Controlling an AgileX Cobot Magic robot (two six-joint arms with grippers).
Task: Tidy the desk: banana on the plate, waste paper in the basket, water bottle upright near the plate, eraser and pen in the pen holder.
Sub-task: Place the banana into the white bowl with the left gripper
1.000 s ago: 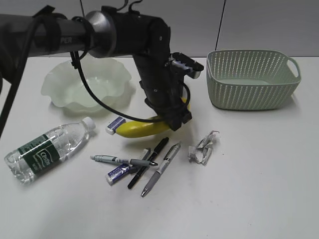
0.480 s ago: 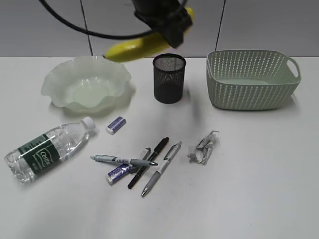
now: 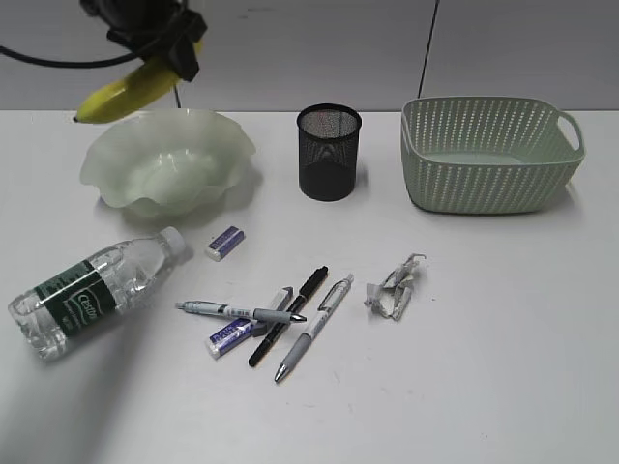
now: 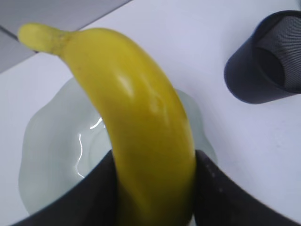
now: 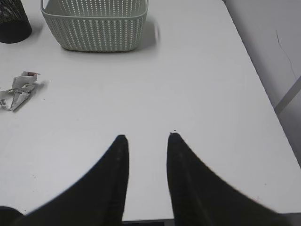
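Note:
My left gripper (image 3: 169, 43) is shut on the yellow banana (image 3: 121, 89) and holds it in the air above the far left rim of the pale green plate (image 3: 169, 174). The left wrist view shows the banana (image 4: 141, 122) between the jaws (image 4: 155, 188) with the plate (image 4: 51, 146) below. The water bottle (image 3: 92, 287) lies on its side at the front left. The waste paper (image 3: 395, 287) lies right of the pens (image 3: 290, 314). An eraser (image 3: 224, 243) lies near the plate, another (image 3: 230, 335) by the pens. The pen holder (image 3: 329, 152) and basket (image 3: 488, 153) stand at the back. My right gripper (image 5: 146, 136) is open and empty over bare desk.
The desk's right edge (image 5: 263, 89) runs past the right gripper. In the right wrist view the basket (image 5: 94, 23), the waste paper (image 5: 19, 89) and the pen holder (image 5: 11, 21) show at the top left. A grey wall stands behind the desk.
My left gripper lifted the banana off the desk, then carried it left from above the pen holder to above the plate. Nothing else moved.

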